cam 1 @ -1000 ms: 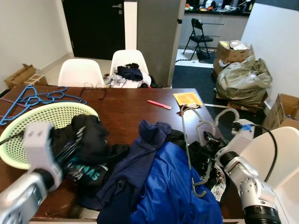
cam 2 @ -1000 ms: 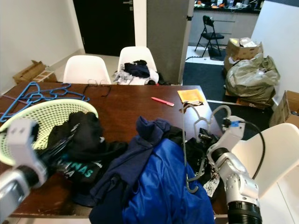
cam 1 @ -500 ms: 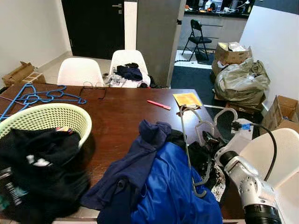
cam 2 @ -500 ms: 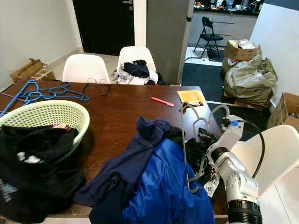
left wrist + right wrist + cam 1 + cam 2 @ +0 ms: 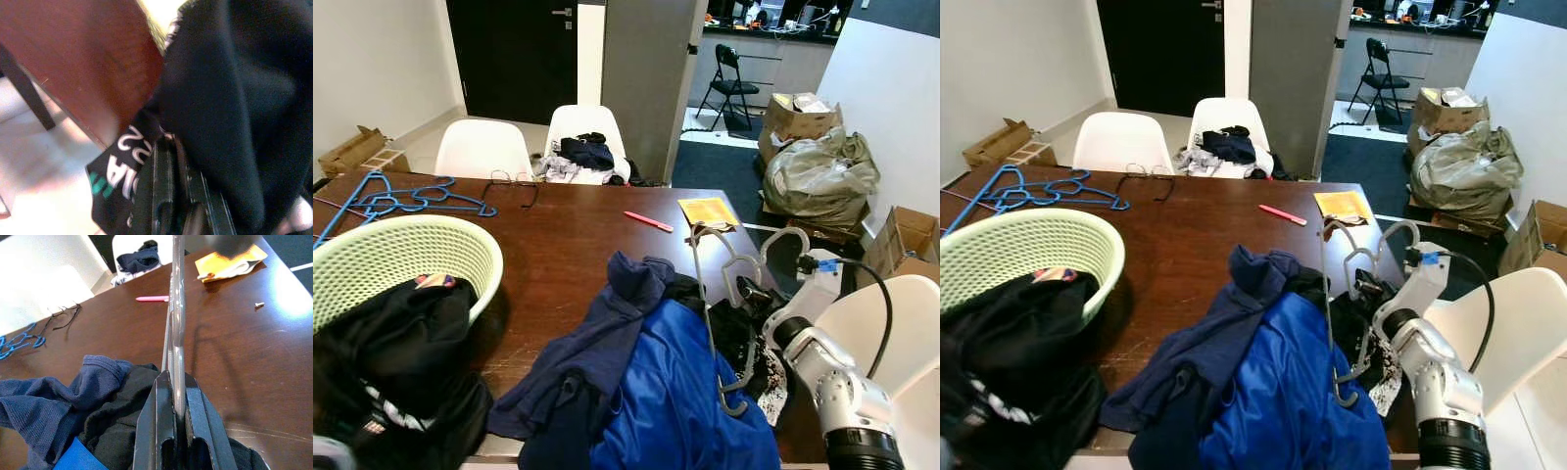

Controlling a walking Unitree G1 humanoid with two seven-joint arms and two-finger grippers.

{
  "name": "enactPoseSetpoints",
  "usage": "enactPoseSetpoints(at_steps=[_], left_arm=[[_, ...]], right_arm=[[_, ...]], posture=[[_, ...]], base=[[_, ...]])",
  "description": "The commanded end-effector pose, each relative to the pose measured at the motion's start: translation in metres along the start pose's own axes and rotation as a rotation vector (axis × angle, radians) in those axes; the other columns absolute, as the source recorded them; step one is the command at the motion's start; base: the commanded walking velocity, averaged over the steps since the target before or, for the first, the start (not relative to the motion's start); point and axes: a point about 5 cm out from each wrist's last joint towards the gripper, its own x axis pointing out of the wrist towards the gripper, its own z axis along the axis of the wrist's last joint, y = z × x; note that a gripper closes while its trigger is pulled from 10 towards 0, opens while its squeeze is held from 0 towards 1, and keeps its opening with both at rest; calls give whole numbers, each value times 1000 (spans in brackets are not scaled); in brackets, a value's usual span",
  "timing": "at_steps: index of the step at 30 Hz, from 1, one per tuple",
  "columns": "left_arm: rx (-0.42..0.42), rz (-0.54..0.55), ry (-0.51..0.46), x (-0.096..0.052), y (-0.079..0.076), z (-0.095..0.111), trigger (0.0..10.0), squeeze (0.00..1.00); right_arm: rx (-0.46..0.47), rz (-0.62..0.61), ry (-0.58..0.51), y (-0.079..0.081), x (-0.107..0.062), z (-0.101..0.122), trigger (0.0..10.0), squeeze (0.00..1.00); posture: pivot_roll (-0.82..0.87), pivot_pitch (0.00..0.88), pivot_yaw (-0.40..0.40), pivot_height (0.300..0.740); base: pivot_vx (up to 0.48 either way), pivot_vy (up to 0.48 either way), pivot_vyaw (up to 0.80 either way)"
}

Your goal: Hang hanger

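- Grey metal hanger (image 5: 710, 313) clamped between the black fingers of the right gripper (image 5: 175, 418), standing upright at the near right of the table (image 5: 578, 235), hook end low beside the blue jacket (image 5: 680, 401).
- Pinched tight in the right wrist view: hanger wire running straight out from between the two pads.
- Pale green woven basket (image 5: 406, 257) at the near left of the table, holding a black garment (image 5: 396, 343) that spills over its near rim and down past the table edge; small red and yellow item (image 5: 433, 281) on top of the cloth inside.
- Left gripper (image 5: 171, 196) clenched on the black garment with white and teal lettering, just off the near table edge in the left wrist view.
- Heaped near centre: navy sweater (image 5: 607, 333), blue jacket over it, more dark cloth to the right, touching the hanger.
- Far left on the table: blue hangers (image 5: 401, 199) in a tangle, glasses (image 5: 514, 183) just right of them.
- Further right: pink pen (image 5: 648, 221), yellow packet (image 5: 707, 211).
- Beyond the table: two white chairs (image 5: 481, 152), clothes piled on the right one.
- Far right on the floor: cardboard boxes (image 5: 798, 110) and a bulging sack (image 5: 822, 176).
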Motion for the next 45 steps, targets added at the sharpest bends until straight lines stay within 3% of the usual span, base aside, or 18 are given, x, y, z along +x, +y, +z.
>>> enactPoseSetpoints(at_steps=[1,5,10,16,19,20,21,23,27,28,30,32,33,34,36,39,43,45], left_arm=[[-30,-27,4,2,-6,-2,10000,1000],[-34,-89,-56,5,-15,11,10000,1000],[-18,-324,-214,5,-44,49,10000,1000],[5,-527,-261,-3,-67,68,10000,1000],[61,-854,-226,-25,-98,72,10000,1000],[61,-854,-226,-25,-98,72,10000,1000],[92,-996,-200,-37,-109,72,10000,1000],[118,-1084,-194,-43,-115,75,10000,1000],[95,-1098,-217,-37,-115,87,10000,1000],[78,-1048,-234,-27,-113,95,10000,1000],[217,-832,-250,13,-104,109,10000,1000],[217,-832,-250,13,-104,109,10000,1000],[479,-691,-232,41,-95,109,10000,0],[479,-691,-232,41,-95,109,10000,0],[629,-605,-144,57,-88,100,10000,0],[634,-566,-85,62,-84,95,10000,0],[541,-577,119,60,-82,71,10000,0],[548,-603,118,59,-84,70,10000,0]], right_arm=[[1,-9,48,-3,-1,-9,10000,0],[0,-9,49,-3,-1,-9,10000,0],[-1,-8,53,-3,-1,-10,10000,0],[0,-8,55,-3,-1,-10,10000,0],[-2,-7,56,-4,-1,-10,10000,0],[-2,-7,56,-4,-1,-10,10000,0],[-4,-7,56,-4,-1,-10,10000,0],[-4,-8,55,-4,-1,-10,10000,0],[-3,-9,55,-4,-1,-9,10000,0],[-3,-9,54,-3,-1,-9,10000,0],[-4,-9,55,-2,0,-9,10000,0],[-4,-9,55,-2,0,-9,10000,0],[-6,-10,52,-2,0,-9,10000,0],[-6,-10,52,-2,0,-9,10000,0],[-7,-15,46,-2,-1,-8,10000,0],[-5,-19,40,-3,-2,-8,10000,0],[-1,-26,32,-3,-3,-8,10000,0],[-2,-26,33,-3,-3,-8,10000,0]], posture=[[81,3,-69,740],[82,0,-69,740],[81,0,-69,740],[79,0,-69,740],[75,0,-67,740],[75,0,-67,740],[75,0,-67,740],[75,0,-67,740],[70,0,-67,740],[68,0,-69,740],[61,0,-70,740],[61,0,-70,740],[51,0,-65,740],[51,0,-65,740],[39,0,-56,740],[35,0,-50,740],[32,0,-46,740],[36,0,-51,740]], base=[[0,0,0],[0,0,0],[0,0,0],[0,0,0],[0,0,0],[0,0,0],[0,0,0],[0,0,0],[0,0,0],[0,0,0],[0,0,0],[0,0,0],[0,0,0],[0,0,0],[0,0,0],[0,0,0],[0,0,0],[0,0,0]])
